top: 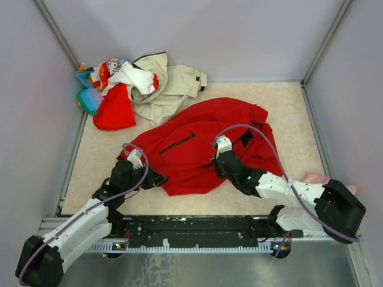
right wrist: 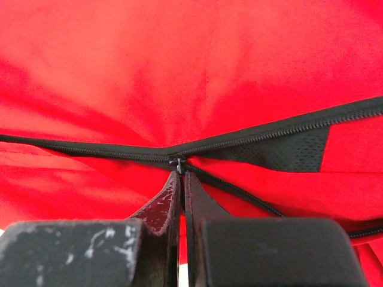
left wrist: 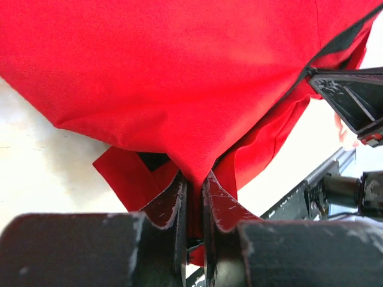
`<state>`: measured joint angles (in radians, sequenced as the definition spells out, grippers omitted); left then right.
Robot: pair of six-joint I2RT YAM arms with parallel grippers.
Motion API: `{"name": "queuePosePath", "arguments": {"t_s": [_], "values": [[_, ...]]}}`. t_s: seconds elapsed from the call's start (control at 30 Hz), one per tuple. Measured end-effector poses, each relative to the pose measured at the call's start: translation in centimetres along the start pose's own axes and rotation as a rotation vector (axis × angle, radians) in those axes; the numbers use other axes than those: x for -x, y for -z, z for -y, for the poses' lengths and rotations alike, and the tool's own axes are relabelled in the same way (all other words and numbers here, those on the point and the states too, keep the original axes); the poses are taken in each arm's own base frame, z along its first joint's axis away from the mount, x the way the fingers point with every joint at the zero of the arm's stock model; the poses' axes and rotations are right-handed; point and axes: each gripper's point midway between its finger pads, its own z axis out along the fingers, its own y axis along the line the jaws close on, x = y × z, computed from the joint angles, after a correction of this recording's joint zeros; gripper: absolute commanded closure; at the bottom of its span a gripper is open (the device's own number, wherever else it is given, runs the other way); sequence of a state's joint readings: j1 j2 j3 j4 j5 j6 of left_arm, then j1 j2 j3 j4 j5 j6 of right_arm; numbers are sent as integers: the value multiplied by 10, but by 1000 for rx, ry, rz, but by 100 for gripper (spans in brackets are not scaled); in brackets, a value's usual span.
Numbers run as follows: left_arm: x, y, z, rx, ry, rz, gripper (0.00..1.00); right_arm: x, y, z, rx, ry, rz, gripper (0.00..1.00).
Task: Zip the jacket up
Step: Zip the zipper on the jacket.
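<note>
Across the middle of the bench (top: 281, 107) lies the red jacket (top: 203, 134), crumpled and part unzipped — the left jaws are pinched tight on its near-left hem (left wrist: 191, 161), the right jaws closed on the zipper slider (right wrist: 176, 161) where the black teeth meet. Close behind it, toward the far-left corner, sit a beige jacket (top: 170, 84) and a heap of mixed clothes (top: 111, 89) — something pink (top: 314, 177) lies beside the right arm (top: 287, 188).
</note>
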<state>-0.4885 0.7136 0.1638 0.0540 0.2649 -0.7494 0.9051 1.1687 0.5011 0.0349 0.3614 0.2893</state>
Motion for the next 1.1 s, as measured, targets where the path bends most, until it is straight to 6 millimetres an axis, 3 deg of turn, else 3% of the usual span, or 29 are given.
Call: {"name": "queuePosePath", "arguments": {"t_s": [0.13,0.3,0.43,0.5,0.63,0.73,0.87,0.97,1.1], "values": [[21,8,1,67,10,79,100,21,4,6,-22,-59,22,100],[55,25,17,78,37,221,100,68,16,14,-10,-137,107,100],[79,40,7,179,27,321,98,94,27,57,-150,-140,168,100],[90,48,8,215,-3,344,96,101,30,66,-167,-126,172,100],[118,60,36,205,-105,361,80,126,32,46,-59,-79,189,100],[137,66,55,200,-164,368,54,150,33,27,30,-49,213,98],[129,66,45,249,-182,318,38,147,27,14,99,-39,194,83],[120,72,37,277,-190,287,32,127,21,6,144,-41,145,72],[125,87,46,274,-244,290,30,97,16,1,181,-50,77,69]]}}
